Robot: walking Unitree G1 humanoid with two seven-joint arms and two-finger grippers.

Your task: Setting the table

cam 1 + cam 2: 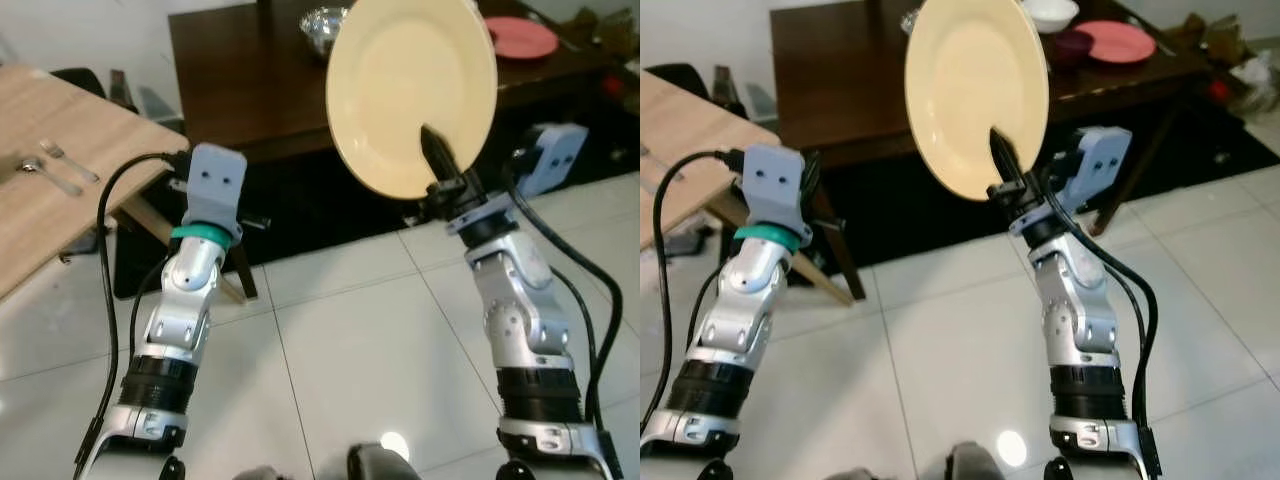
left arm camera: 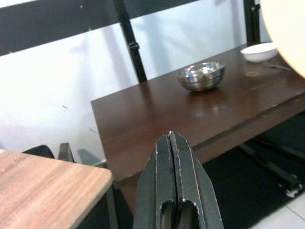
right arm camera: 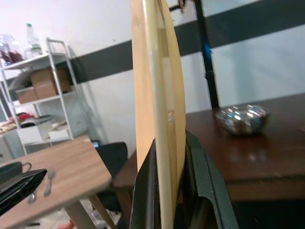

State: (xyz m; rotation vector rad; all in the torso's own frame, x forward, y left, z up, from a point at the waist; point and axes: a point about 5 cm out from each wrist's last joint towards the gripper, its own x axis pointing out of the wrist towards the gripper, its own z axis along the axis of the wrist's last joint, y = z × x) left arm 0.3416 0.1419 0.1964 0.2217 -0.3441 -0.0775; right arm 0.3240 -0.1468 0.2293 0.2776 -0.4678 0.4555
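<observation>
My right gripper (image 1: pixel 441 162) is shut on a large pale yellow plate (image 1: pixel 410 92), held upright and raised in front of the dark wooden table (image 1: pixel 250 80). In the right wrist view the plate (image 3: pixel 157 105) stands edge-on between the two black fingers (image 3: pixel 202 186). My left gripper (image 2: pixel 174 143) is shut with nothing in it, its arm (image 1: pixel 190 290) raised near the corner of the light wooden table (image 1: pixel 60 170). A fork (image 1: pixel 68 160) and a spoon (image 1: pixel 45 173) lie on that light table.
On the dark table stand a steel bowl (image 1: pixel 322 28), a pink plate (image 1: pixel 520 38), a white bowl (image 1: pixel 1050 14) and a dark bowl (image 1: pixel 1075 44). A dark chair (image 2: pixel 40 151) sits between the tables. White tile floor (image 1: pixel 360 340) lies below. A shelf rack (image 3: pixel 43 95) holds boxes.
</observation>
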